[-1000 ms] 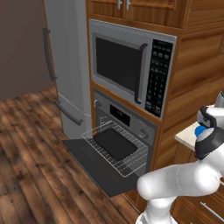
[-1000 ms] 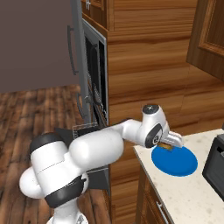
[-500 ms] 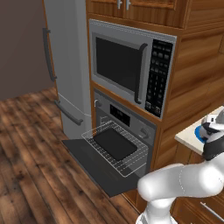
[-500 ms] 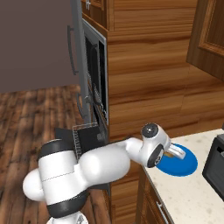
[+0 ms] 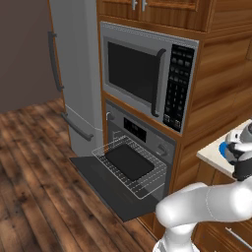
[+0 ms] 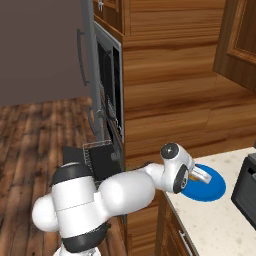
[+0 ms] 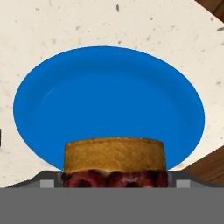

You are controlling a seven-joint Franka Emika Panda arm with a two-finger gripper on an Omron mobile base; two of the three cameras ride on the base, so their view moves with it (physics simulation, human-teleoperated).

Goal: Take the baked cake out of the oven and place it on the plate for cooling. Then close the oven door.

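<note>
The tall grey fridge (image 5: 74,69) fills the upper left of the left base view, with wood cabinets around the microwave (image 5: 147,78) at upper centre. Right under that sits the oven (image 5: 140,135), and the oven door (image 5: 106,184) is dropped flat open across the middle of the frame, dark panel facing up. The wire rack (image 5: 130,165) is pulled out over the door with a dark tray (image 5: 129,161) lying on it.

In the right base view the white arm (image 6: 125,192) sweeps from the lower left toward centre right, ending over the pale speckled counter (image 6: 215,220) at lower right. A dark box (image 6: 247,185) sits at the right edge of that counter.

The plate (image 7: 109,105) is the big blue oval in the middle of the hand view, lying flat on the counter; in the right base view it's at centre right, partly behind the wrist.

The baked cake (image 7: 114,162) is at bottom centre of the hand view: tan crust band on top, dark red lumpy stuff below, sitting in front of the plate's near edge and right between the fingers. The gripper (image 7: 114,183) has its jaws spread wide with the cake filling the gap, so it looks like it's grasping the cake, though I can't see the actual contact clearly.
</note>
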